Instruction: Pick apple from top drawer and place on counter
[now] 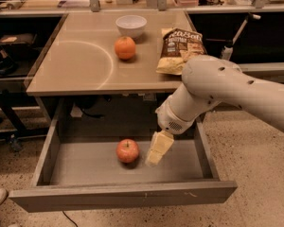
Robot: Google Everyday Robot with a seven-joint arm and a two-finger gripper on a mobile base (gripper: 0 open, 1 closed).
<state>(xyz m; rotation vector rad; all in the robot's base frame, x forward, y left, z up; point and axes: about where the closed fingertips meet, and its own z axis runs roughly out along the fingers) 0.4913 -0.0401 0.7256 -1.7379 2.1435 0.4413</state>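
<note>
Top drawer point(123, 196): grey metal, pulled fully open below the counter. Apple point(128, 150): red, stem dimple up, resting on the drawer floor near its centre. Gripper point(156, 154): pale yellow, hanging inside the drawer just right of the apple, apart from it, holding nothing; open or closed cannot be told. Arm point(217, 86): white, reaching in from the right. Counter point(80, 65): tan, with a white curved line, bearing an orange point(125, 48), a white bowl point(131, 25) and a chip bag point(180, 51).
</note>
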